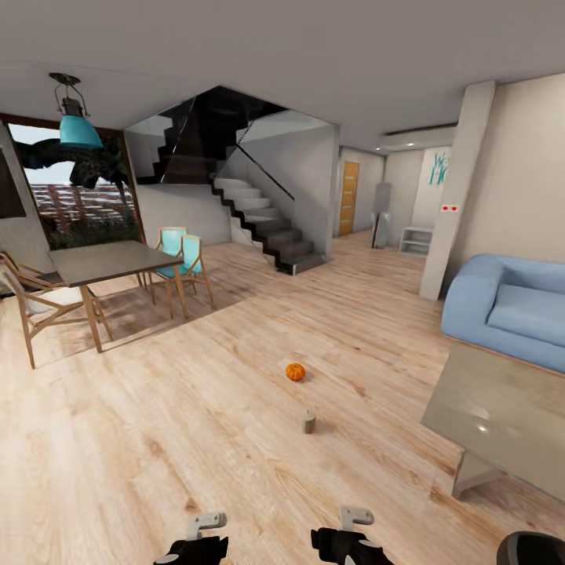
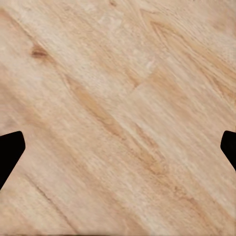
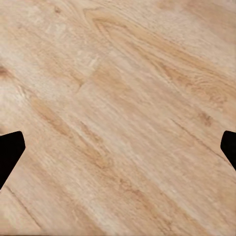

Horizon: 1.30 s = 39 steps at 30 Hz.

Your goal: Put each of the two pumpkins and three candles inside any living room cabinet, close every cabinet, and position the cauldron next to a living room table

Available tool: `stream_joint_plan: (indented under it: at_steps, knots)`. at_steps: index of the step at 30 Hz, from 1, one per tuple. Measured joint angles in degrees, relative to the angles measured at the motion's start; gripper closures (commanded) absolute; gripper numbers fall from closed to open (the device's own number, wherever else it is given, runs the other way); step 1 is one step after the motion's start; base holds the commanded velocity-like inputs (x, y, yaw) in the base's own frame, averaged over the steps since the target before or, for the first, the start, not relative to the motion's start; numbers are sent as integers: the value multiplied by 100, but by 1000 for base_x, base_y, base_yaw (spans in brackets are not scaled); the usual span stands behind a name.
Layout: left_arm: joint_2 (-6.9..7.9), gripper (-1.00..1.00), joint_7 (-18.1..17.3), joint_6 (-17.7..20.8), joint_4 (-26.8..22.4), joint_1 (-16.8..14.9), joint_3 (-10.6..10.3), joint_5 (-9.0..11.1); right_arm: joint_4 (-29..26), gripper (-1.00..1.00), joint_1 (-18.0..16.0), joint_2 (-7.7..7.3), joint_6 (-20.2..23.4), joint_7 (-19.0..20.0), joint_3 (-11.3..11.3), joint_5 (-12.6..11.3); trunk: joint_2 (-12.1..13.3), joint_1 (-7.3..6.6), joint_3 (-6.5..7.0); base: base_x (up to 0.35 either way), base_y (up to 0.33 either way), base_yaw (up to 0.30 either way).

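You have a pumpkin [image 1: 295, 371] and a candle [image 1: 309, 422] standing apart on the bare wood floor [image 1: 196, 439] ahead, left of the glass tabletop [image 1: 502, 416]. Both wrist views show your jaws spread wide over empty planks. Drive in carelessly and you could bump the candle over or roll the pumpkin away.

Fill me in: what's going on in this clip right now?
Nothing is being handled at the moment. A pumpkin and a candle sit apart on the wooden floor, ahead of the robot, with the glass-topped table off to the right. The left gripper and right gripper hang low over bare boards, jaws spread wide and empty.
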Motion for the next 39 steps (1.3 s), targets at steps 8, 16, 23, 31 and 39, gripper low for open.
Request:
stream_joint_plan:
  at_steps: [8,16,23,31,39]
  knots:
    - [0,-100,0,-3,0,19,0,0,8,-100,0,7,0,0,0,0,0,0,0,0,0,290]
    - [-2,-100,0,-6,0,34,0,0,10,-100,0,9,0,0,0,0,0,0,0,0,0,291]
    - [0,-100,0,-6,0,36,0,0,10,-100,0,10,0,0,0,0,0,0,0,0,0,290]
    - [0,-100,0,-6,0,38,-4,-4,10,-100,0,15,0,0,0,8,0,0,0,0,0,291]
    - [-2,-100,0,-6,0,36,-1,-4,10,-100,0,15,0,0,0,13,0,0,0,0,0,291]
